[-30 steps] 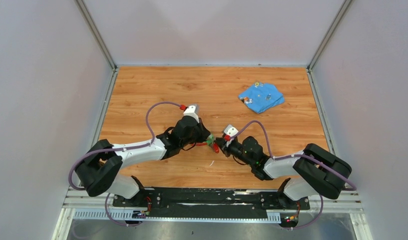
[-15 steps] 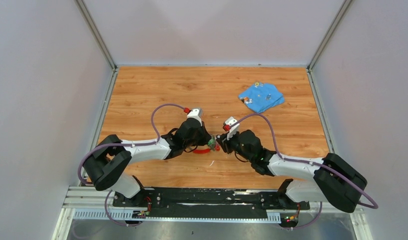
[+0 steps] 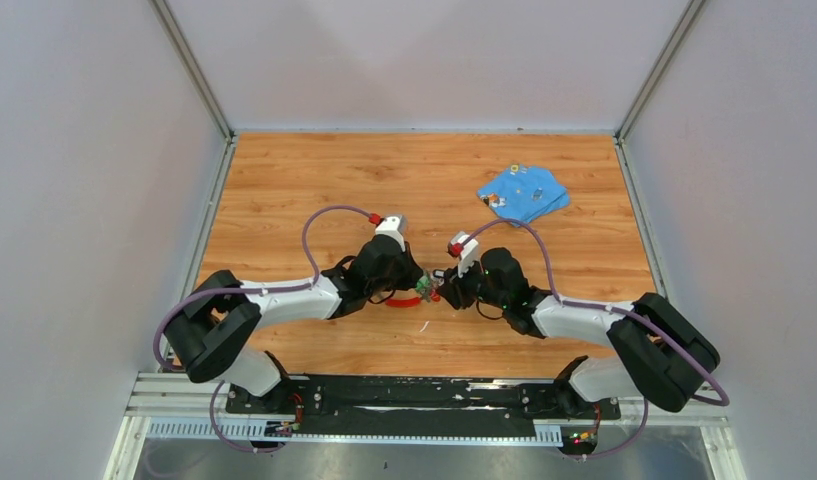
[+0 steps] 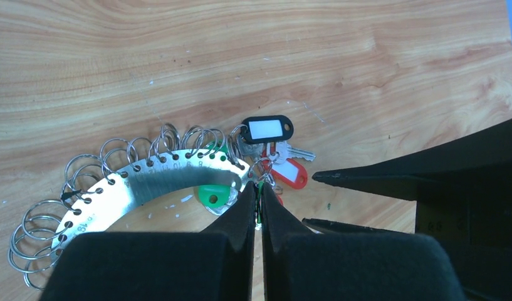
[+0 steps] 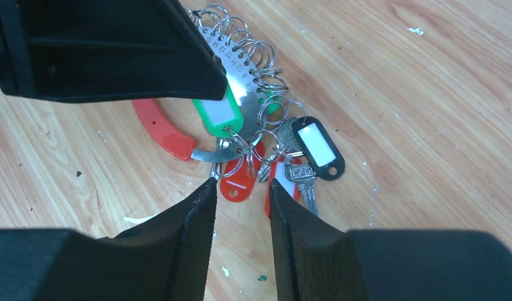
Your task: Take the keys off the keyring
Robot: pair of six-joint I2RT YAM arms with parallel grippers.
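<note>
The keyring (image 4: 159, 179) is a flat silvery arc lined with small split rings, lying mid-table, with a red sleeve (image 5: 159, 128) on part of its rim. At its end hang the keys (image 5: 305, 182) among red, green and black tags. My left gripper (image 4: 258, 195) is shut at that end, with a thin green tag edge pinched between its tips. My right gripper (image 5: 242, 184) is open, facing the left one, its tips either side of a red tag (image 5: 237, 185) without touching it. In the top view the two grippers meet over the keyring (image 3: 406, 300).
A blue flat piece (image 3: 524, 193) lies at the back right of the wooden table. A small white scrap (image 3: 422, 326) lies just in front of the keys. Metal frame rails and grey walls border the table on three sides.
My right gripper has opened and turned near the keys. The left arm sank slightly with the keyring and stayed shut.
</note>
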